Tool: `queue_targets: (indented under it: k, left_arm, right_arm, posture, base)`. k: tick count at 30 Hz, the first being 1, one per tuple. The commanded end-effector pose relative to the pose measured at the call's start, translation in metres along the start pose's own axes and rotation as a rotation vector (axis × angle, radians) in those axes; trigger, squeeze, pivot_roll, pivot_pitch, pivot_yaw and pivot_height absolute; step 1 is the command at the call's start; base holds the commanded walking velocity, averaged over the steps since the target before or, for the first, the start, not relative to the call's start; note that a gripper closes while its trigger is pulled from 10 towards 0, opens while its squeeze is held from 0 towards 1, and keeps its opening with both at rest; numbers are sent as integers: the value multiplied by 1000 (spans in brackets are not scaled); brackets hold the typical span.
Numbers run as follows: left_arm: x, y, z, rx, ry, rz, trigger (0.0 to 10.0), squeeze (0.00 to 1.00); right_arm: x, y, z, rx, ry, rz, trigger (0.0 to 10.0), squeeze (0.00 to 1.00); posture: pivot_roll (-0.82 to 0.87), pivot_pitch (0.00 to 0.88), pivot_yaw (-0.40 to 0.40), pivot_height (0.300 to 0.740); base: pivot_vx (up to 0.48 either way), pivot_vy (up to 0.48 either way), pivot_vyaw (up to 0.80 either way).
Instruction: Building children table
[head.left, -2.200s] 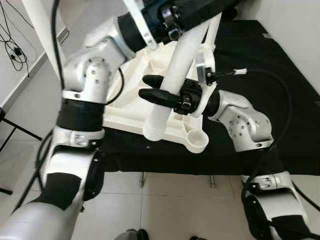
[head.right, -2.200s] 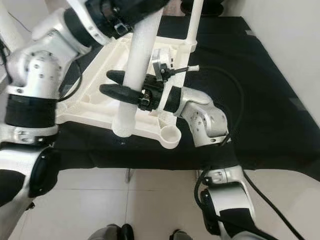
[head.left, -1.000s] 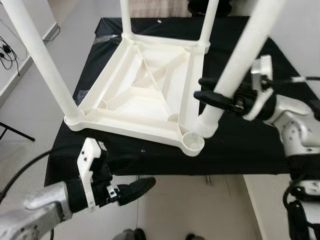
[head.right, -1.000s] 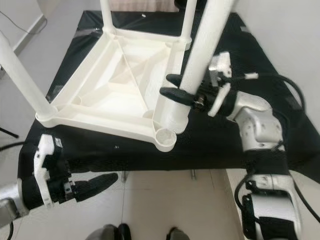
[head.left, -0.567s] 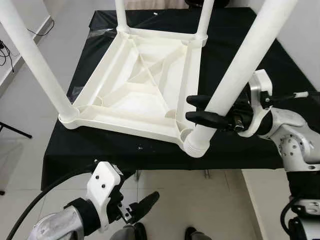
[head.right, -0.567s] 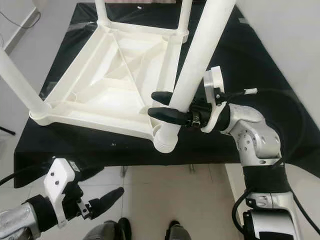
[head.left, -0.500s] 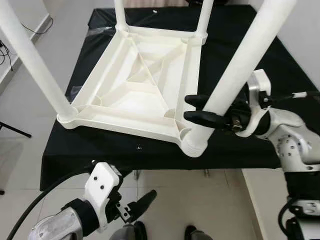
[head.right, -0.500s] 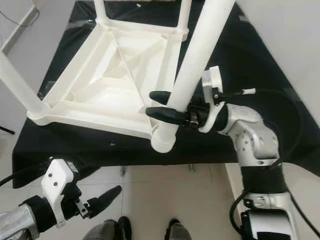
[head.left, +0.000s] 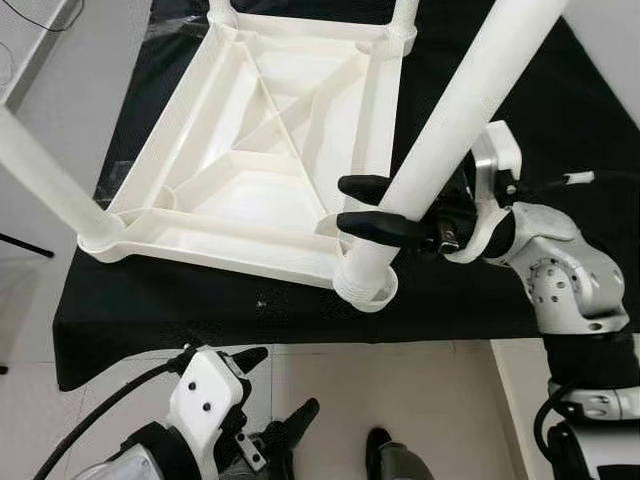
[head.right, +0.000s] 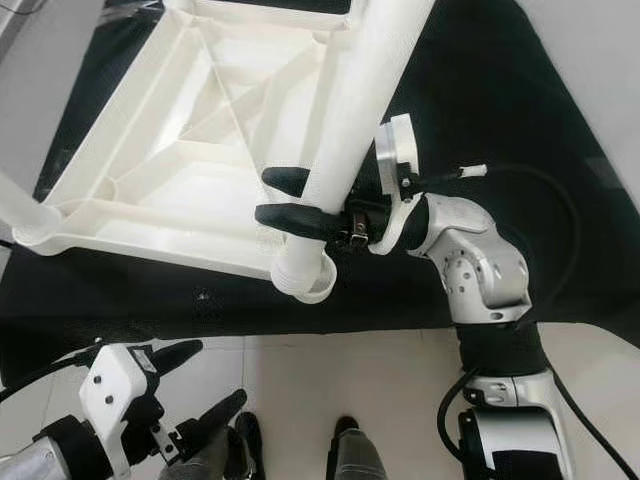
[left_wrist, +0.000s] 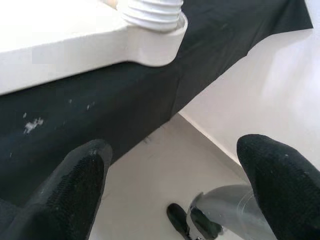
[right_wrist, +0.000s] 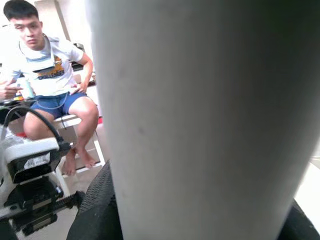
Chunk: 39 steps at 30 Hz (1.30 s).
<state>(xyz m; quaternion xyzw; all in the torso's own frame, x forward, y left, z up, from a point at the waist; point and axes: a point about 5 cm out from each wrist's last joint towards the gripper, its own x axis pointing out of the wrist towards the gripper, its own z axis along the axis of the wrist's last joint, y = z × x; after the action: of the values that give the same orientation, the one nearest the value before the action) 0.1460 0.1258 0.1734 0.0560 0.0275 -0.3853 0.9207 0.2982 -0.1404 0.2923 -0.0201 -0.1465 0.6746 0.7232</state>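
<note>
Left eye view. White plastic table top (head.left: 250, 170), upside down on a black cloth (head.left: 500, 120) that covers the surface beneath; ribbed underside facing up, filling the upper left and centre of the frame. One fitted leg (head.left: 40, 175) rises from the corner at the left edge. A loose white table leg (head.left: 450, 120) slants from the upper right down to the corner socket (head.left: 365, 285) at lower centre, its threaded end resting in the socket. Right gripper (head.left: 365, 205) at centre right, its two black fingers clasped around the lower part of this leg, one on each side. Left gripper (head.left: 275, 400) at the bottom left, below the cloth edge and over the pale tiled floor (head.left: 440, 400), fingers spread and holding nothing.

Right eye view. Same scene; the right gripper grasps the leg just above the socket, silver arm (head.right: 470, 260) bent at centre right.

Left wrist view. Two black fingertips (left_wrist: 75, 185) wide apart in the lower corners, nothing between them. Socket corner with the leg's threaded end seated at top centre; cloth hanging below it; floor at lower right.

Right wrist view. The white leg fills the centre, pressed between the black fingers (right_wrist: 95, 200). At the left, a seated person (right_wrist: 50, 85) in a white shirt and blue shorts.
</note>
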Motion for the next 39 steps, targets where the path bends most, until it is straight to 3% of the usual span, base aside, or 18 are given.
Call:
queue_targets:
  k: [1,10,19,39]
  left_arm:
    - [-2,-3,-1,-1,8,0,10000,0]
    - [-4,-4,-4,0,9,1,10000,0]
    - [-4,-5,-5,3,3,0,10000,0]
    - [1,-8,-4,-1,-25,6,10000,0]
  right_arm:
    - [0,1,-8,18,46,18,10000,0]
    - [0,9,-5,-45,133,130,10000,0]
    - [12,13,-12,-166,247,177,10000,0]
    - [20,-8,-6,-136,211,141,10000,0]
  posture:
    - [18,405,10,740]
    - [25,406,15,740]
    - [25,406,12,740]
    - [2,402,-21,740]
  base:
    - [0,0,0]
    - [0,0,0]
    - [0,0,0]
    - [0,0,0]
